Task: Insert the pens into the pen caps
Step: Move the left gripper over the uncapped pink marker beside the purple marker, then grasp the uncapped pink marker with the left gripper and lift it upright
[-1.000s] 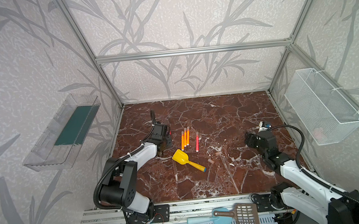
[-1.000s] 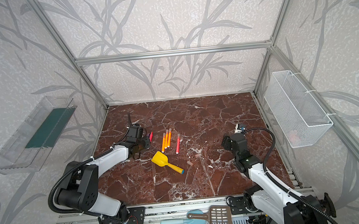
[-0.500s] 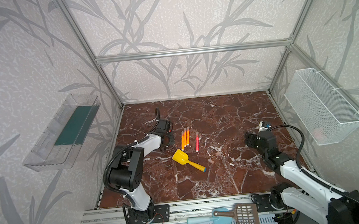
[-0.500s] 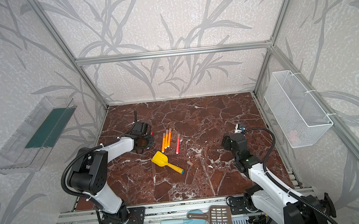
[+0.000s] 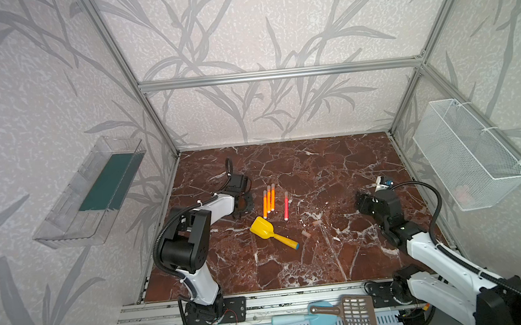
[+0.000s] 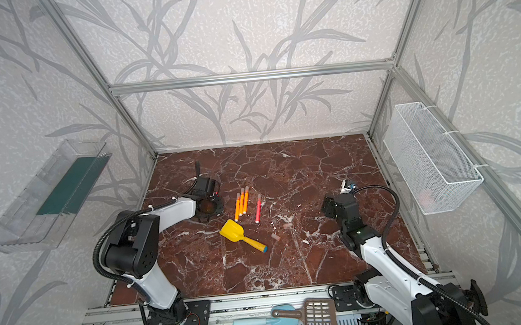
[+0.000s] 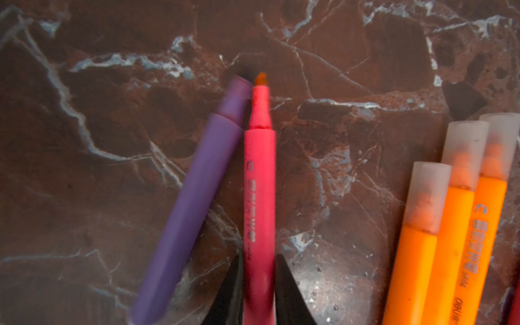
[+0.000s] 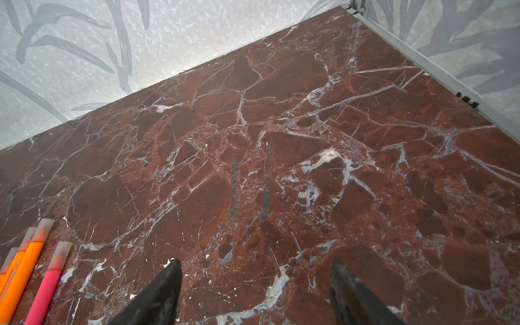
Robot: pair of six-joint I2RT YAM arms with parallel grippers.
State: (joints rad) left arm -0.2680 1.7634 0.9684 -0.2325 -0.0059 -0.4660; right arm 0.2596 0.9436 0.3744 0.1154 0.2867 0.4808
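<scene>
Now the left jaws have just clamped onto the uncapped pinkish-red pen (image 7: 259, 197), lying at left on the surface (image 7: 351, 70) against the purple pen (image 7: 191, 211); the right jaws hang released. Two loose caps (image 5: 316, 223) wait right of centre, so capping probably comes next.

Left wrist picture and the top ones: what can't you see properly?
- purple pen: blurred in the left wrist view; lower end cut off by the picture's edge.
- pink pen, between the left gripper's fingers: butt end cut off by that edge.
- two pen caps: too small in a top view to tell their open ends.
</scene>
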